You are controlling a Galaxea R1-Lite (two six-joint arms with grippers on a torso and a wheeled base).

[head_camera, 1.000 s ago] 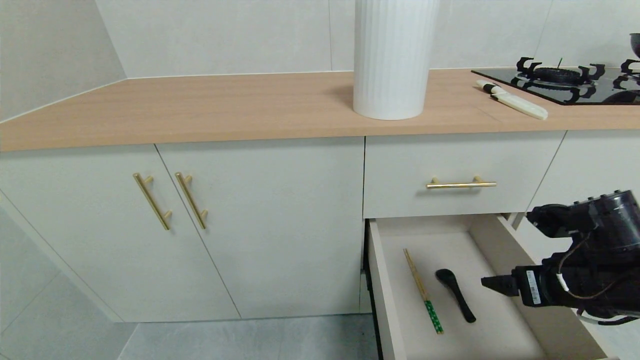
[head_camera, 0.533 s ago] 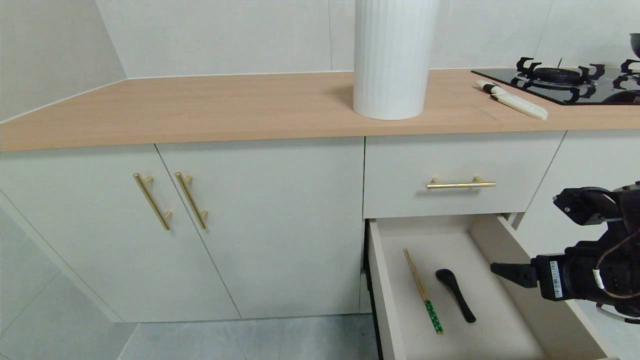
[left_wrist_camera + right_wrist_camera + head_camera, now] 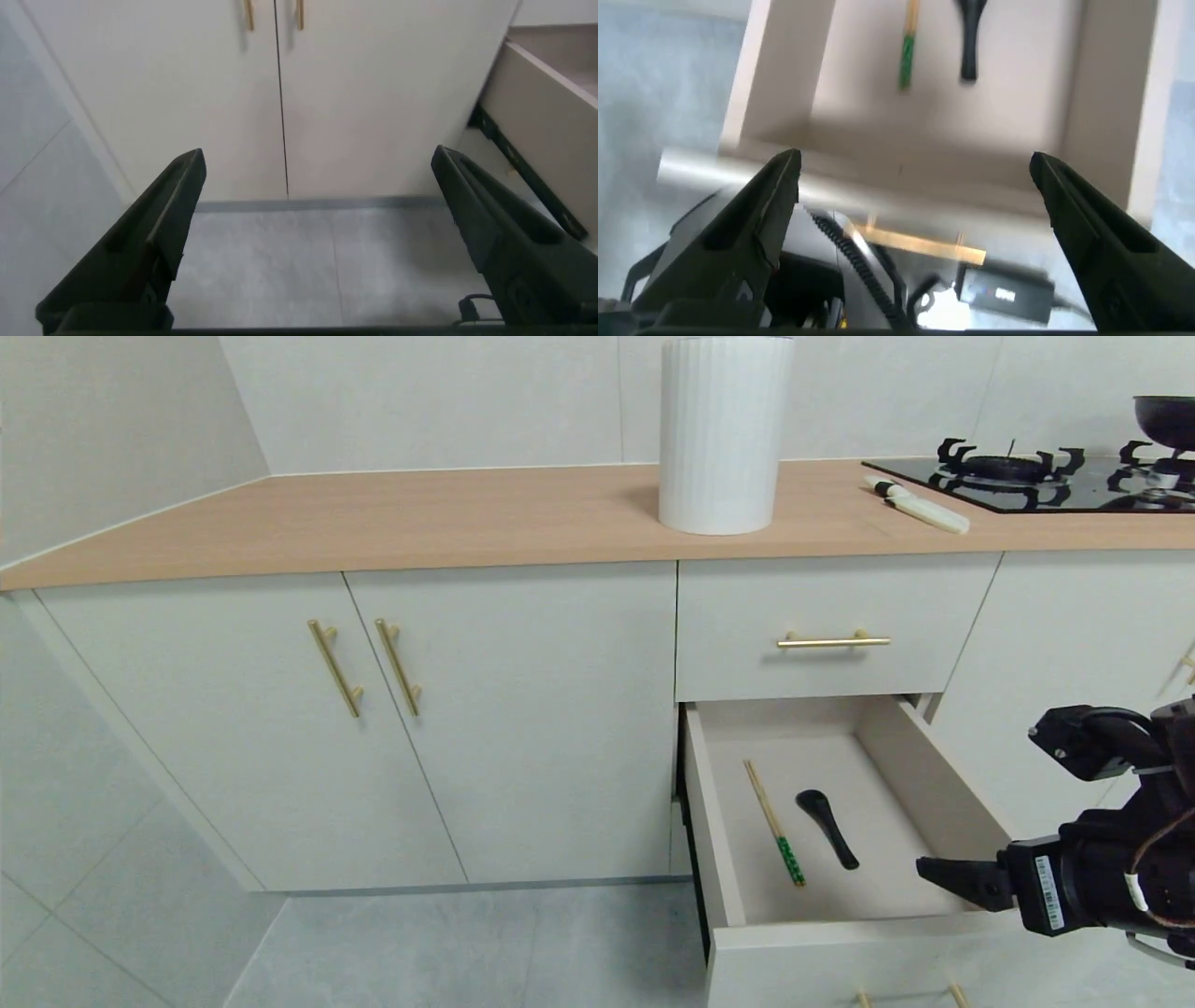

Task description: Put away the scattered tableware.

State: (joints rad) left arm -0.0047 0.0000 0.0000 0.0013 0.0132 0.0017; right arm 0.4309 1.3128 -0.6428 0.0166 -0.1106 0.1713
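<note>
The right gripper (image 3: 913,168) has its fingers (image 3: 757,224) spread wide with nothing between them. It hangs just outside the front corner of the open drawer (image 3: 920,784), and the wrist view looks over the drawer's front edge onto the tableware inside. There a pair of chopsticks (image 3: 774,822) with green ends lies lengthways on the drawer floor, and a black spoon (image 3: 826,815) lies just beside them, not touching. The left gripper (image 3: 316,159) is also spread and empty – it faces the closed cabinet doors (image 3: 280,93) low over the grey floor (image 3: 280,271). Above the open drawer is a shut one with a gold handle (image 3: 833,640). On the wooden countertop (image 3: 420,518) stand a white ribbed canister (image 3: 719,434) and, nearer the black hob (image 3: 1027,481), a cream knife (image 3: 915,504).
</note>
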